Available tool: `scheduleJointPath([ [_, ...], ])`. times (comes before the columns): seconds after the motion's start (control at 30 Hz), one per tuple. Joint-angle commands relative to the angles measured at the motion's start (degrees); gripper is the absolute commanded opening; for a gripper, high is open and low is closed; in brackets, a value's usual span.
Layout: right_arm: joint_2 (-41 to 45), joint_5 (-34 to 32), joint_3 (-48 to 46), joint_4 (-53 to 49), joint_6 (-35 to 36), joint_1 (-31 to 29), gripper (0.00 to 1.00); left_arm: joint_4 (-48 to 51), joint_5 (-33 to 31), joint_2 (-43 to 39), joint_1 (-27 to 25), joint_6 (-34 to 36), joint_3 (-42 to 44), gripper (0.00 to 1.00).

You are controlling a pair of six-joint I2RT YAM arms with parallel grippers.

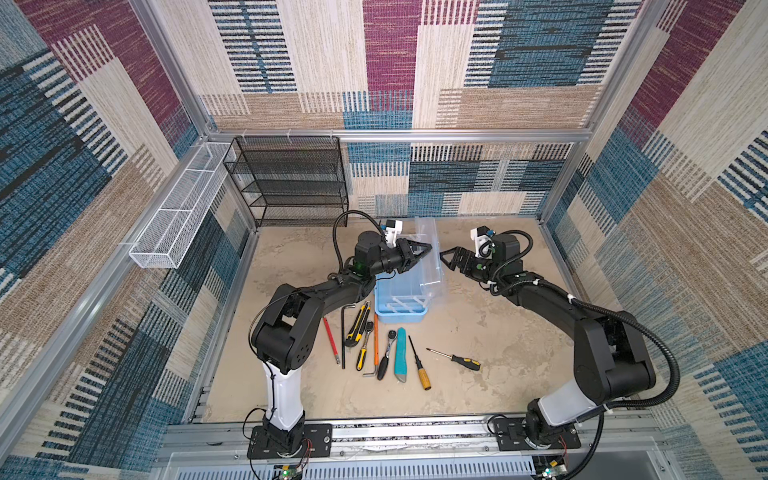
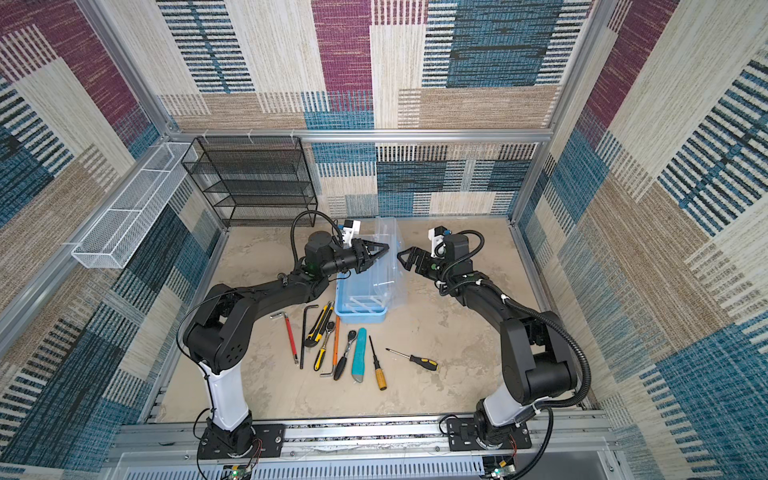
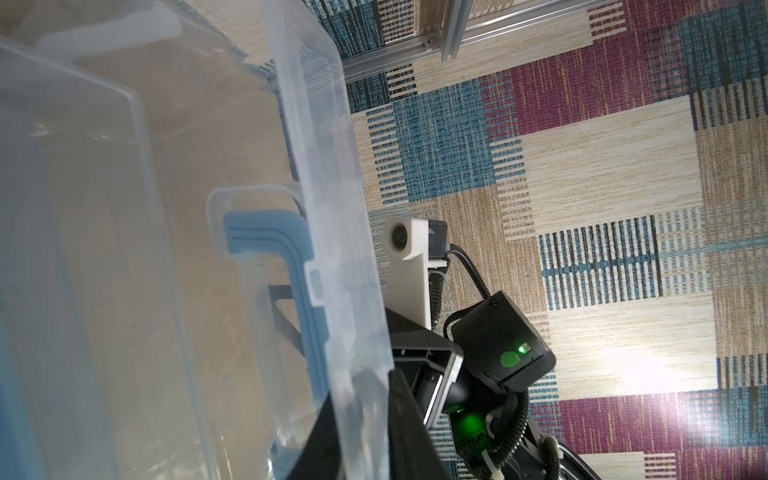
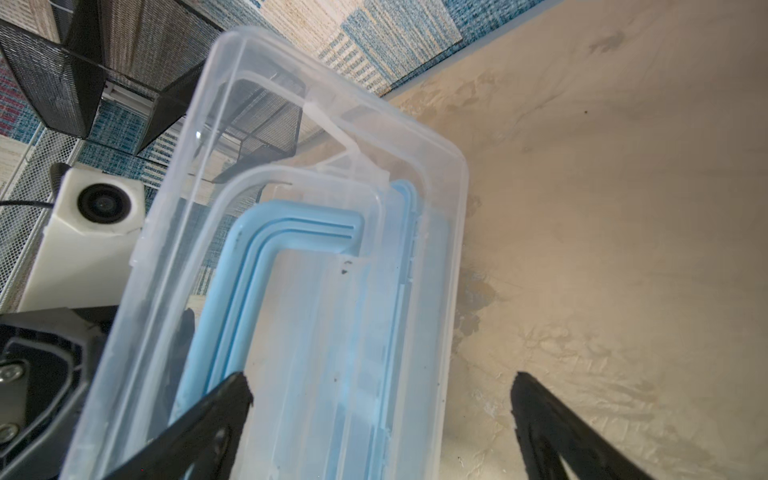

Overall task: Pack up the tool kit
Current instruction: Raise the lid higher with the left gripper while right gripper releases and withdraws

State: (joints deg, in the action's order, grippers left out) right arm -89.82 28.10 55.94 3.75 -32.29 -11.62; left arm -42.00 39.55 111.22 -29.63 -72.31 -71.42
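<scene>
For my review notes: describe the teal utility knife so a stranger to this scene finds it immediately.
Start at the light-blue toolbox mid-table; a row of tools lies just in front of it, toward the robot bases. The teal utility knife lies between a black-handled ratchet and an amber-handled screwdriver: the only teal tool, and the broadest.

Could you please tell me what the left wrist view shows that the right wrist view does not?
Only the left wrist view shows the right arm's white camera. Only the right wrist view shows the black rack, the left arm's white camera and the open right gripper. Both show the clear lid and its blue handle.
</scene>
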Motion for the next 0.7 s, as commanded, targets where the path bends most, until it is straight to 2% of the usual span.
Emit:
scheduleJointPath([
  [0.0, 1.2, -3.5, 0.4, -1.8, 2.0, 0.6, 1.00, -0.4, 1.8, 0.4, 0.1, 1.8, -1.4, 0.17],
  [0.23, 4.5, -12.4, -0.2, -6.6, 4.6, 2.1, 1.00, 10.5, 2.7, 1.3, 0.3, 6.7, -6.5, 0.09],
  [0.5, 8.3, -22.8, -1.3, -11.1, 8.9, 3.4, 1.00, 31.5, 2.9, 4.5, 0.2, 16.5, -17.8, 0.08],
  [0.67, 9.8, -25.8, -2.6, -12.1, 10.3, 4.3, 1.00, 37.9, 3.0, 7.8, 0.0, 18.9, -24.1, 0.07],
])
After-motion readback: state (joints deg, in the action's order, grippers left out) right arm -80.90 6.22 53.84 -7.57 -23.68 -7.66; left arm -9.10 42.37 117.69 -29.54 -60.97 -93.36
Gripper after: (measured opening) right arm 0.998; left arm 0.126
